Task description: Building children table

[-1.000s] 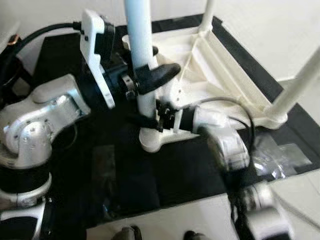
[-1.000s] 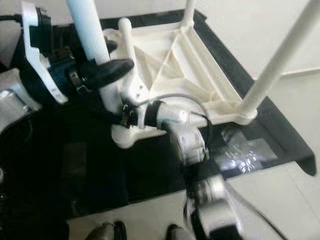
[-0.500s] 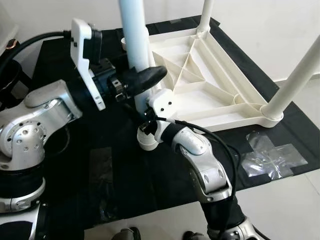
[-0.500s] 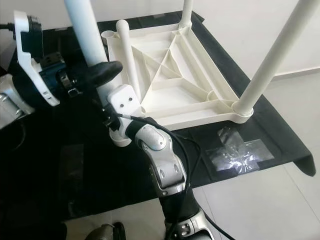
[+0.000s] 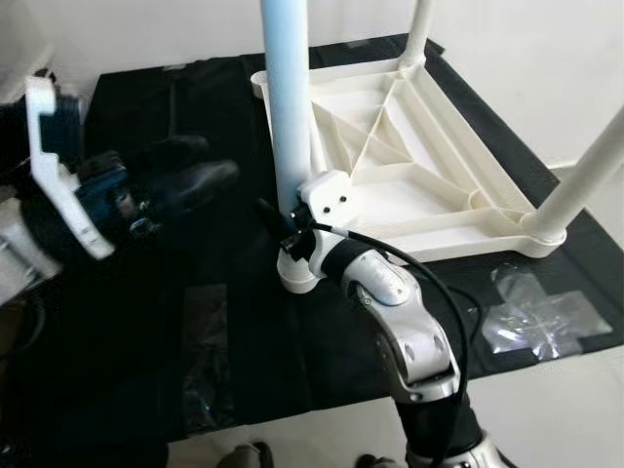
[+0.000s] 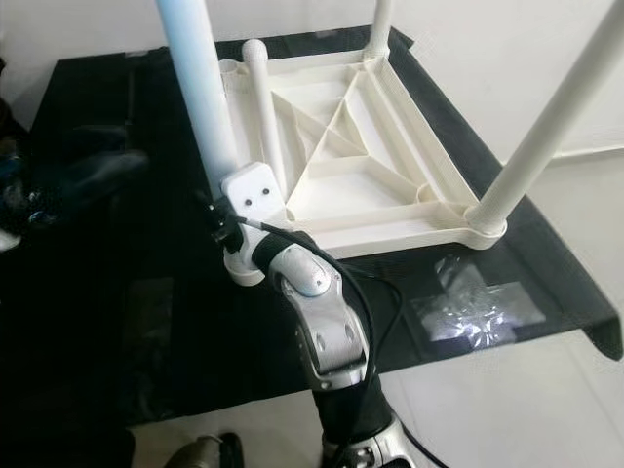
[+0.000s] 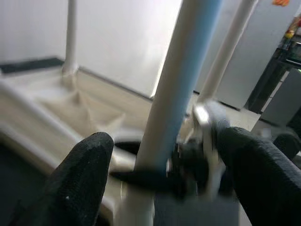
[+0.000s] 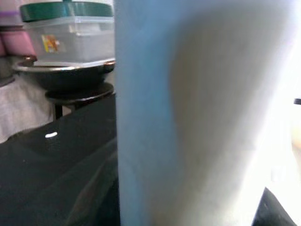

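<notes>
Left gripper (image 5: 190, 175) spread, clear of table leg (image 5: 290, 117); right gripper (image 5: 278, 222) seemingly clamped around it.

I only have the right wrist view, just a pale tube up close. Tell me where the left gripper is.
Observer: The left gripper hangs open over the black cloth, apart from the pale blue-white tube leg, on the robot's left of it.
Operator: Report where my right gripper sits.
Observer: The right gripper is at that leg's lower end, close above its socket on the upturned white plastic tabletop.
Operator: List the other standing legs.
Observer: A far white leg and a right-hand white leg stand at their corners.
</notes>
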Robot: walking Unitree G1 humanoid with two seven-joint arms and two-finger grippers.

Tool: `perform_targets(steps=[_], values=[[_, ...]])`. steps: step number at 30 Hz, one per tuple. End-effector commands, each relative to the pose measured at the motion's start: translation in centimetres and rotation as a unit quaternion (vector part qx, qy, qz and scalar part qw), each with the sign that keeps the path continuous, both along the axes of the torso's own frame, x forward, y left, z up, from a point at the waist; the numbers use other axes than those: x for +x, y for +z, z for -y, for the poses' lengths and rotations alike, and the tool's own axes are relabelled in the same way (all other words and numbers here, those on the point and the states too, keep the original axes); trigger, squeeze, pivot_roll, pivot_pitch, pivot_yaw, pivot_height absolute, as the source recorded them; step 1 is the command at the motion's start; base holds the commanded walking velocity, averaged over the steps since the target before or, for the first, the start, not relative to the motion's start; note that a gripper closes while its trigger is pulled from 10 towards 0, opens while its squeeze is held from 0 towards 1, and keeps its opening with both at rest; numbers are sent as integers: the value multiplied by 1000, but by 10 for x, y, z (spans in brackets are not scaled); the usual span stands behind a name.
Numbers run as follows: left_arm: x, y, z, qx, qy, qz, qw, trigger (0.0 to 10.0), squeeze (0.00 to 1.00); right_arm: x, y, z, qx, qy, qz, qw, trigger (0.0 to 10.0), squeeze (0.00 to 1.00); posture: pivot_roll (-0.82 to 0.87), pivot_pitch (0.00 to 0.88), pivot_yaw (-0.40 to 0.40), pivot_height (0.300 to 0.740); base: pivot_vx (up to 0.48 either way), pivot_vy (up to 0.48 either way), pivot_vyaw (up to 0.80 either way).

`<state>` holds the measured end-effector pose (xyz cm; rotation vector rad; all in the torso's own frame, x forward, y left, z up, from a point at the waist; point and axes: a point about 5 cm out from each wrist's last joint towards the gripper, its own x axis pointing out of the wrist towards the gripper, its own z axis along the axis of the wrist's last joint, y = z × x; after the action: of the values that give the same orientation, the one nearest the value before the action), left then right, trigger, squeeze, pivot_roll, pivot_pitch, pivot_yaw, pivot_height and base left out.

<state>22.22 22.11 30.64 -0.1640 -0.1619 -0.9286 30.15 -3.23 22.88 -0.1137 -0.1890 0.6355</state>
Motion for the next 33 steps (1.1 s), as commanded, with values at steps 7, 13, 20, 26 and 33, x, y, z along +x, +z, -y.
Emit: perform_targets(steps=[7, 13, 20, 26, 33], values=[[-24, -54, -24, 3, 120, -77, 990, 10000, 0, 6, 2, 12, 18, 50, -25, 998, 10000, 1000, 71, 212, 25, 740, 0, 0, 0], [-28, -81, -15, -11, 171, -113, 979, 10000, 0, 14, 16, 21, 0, 134, -1, 991, 10000, 902, 74, 220, 18, 740, 0, 0, 0], [-27, -106, 28, 4, 228, -121, 966, 10000, 0, 30, 33, 46, -65, 304, 14, 950, 10000, 0, 80, 222, 1, 740, 0, 0, 0], [-29, -107, 45, 11, 233, -98, 968, 10000, 0, 37, 41, 49, -80, 349, 10, 933, 10000, 0, 87, 221, -11, 740, 0, 0, 0], [-38, -119, 61, 96, 283, -6, 954, 10000, 0, 46, 32, 43, -105, 409, -23, 906, 10000, 0, 95, 223, -25, 740, 0, 0, 0]])
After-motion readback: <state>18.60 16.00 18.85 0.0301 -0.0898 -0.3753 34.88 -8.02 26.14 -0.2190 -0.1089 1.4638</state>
